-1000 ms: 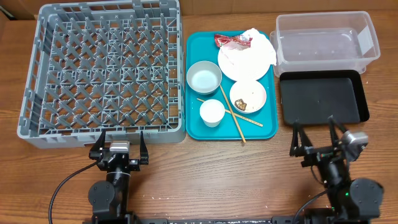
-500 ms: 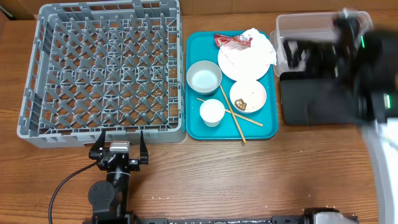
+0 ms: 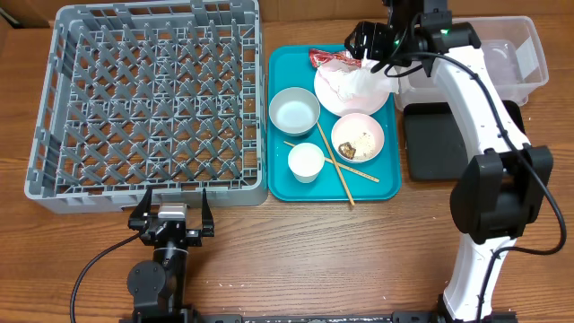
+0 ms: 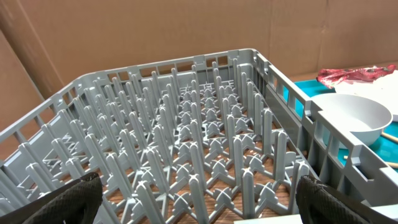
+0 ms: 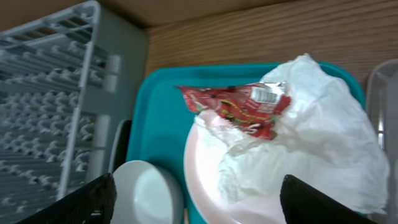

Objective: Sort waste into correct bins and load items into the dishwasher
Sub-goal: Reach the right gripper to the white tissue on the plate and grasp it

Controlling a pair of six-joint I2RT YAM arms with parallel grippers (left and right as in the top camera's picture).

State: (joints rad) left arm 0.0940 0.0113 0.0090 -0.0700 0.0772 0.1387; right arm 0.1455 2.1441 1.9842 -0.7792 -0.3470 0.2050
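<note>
The crumpled white napkin [image 3: 360,79] and red wrapper [image 3: 328,58] lie on the round white plate [image 3: 343,97] at the back of the teal tray [image 3: 330,186]. My right gripper [image 3: 366,47] hangs open just above them. In the right wrist view the wrapper [image 5: 239,106] and napkin [image 5: 305,143] lie ahead of the open jaws [image 5: 199,202]. A bowl [image 3: 358,137] holds rice and a brown lump [image 3: 348,151]. The pale-blue bowl [image 3: 294,111], cup [image 3: 306,161] and chopsticks [image 3: 338,170] are on the tray. My left gripper [image 3: 172,212] is open at the grey dish rack's [image 3: 143,99] front edge.
The clear tub [image 3: 522,65] and the black tray [image 3: 429,144] stand right of the teal tray, partly hidden under my right arm. The rack fills the left wrist view [image 4: 186,124], with the pale-blue bowl [image 4: 357,115] beyond its right wall.
My right arm has swung from the front right of the table, over the bins, to above the plate at the back of the teal tray. The left arm has not moved.
</note>
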